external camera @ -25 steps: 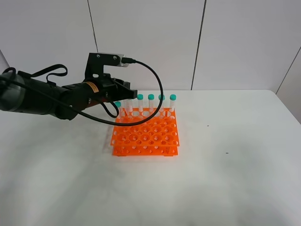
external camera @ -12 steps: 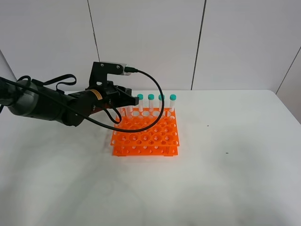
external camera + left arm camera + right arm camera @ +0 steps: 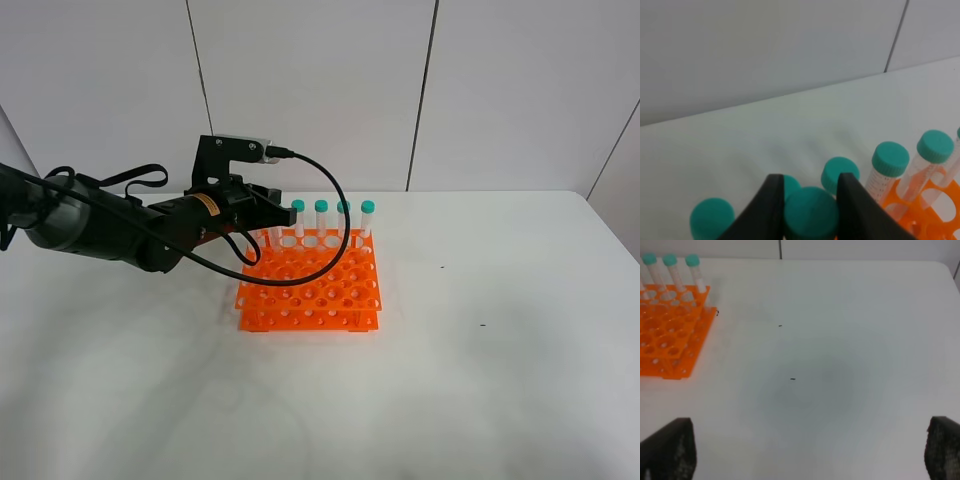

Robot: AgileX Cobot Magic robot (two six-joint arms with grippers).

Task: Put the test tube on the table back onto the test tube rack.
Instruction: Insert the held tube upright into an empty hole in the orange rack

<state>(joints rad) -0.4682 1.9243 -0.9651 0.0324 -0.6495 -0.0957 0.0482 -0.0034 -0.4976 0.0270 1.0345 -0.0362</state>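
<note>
The left gripper (image 3: 262, 200) reached in from the left side of the table (image 3: 480, 380) to the far left corner of the test tube rack (image 3: 310, 285), where its dark fingers (image 3: 771, 205) stood on either side of the teal cap of the test tube (image 3: 811, 212). In the left wrist view the cap sat squarely between the two fingers with no visible gap, so the gripper appeared to be clenched on the tube, though the contact itself lay at the edge of the frame and could not be confirmed. Other capped tubes stood upright along the same far row of the rack, four of them clear in the high view (image 3: 321, 218), and more caps showed close around the held one in the wrist view (image 3: 889, 159). A black cable (image 3: 335, 225) looped from the wrist camera mount down over the rack's left side. The right gripper (image 3: 805, 452) was well apart from the rack, over bare tabletop, its two finger tips spread wide at opposite edges of its own view and holding nothing. The orange rack (image 3: 667, 337) lay off to one side there, with three capped tubes at its far edge.
</note>
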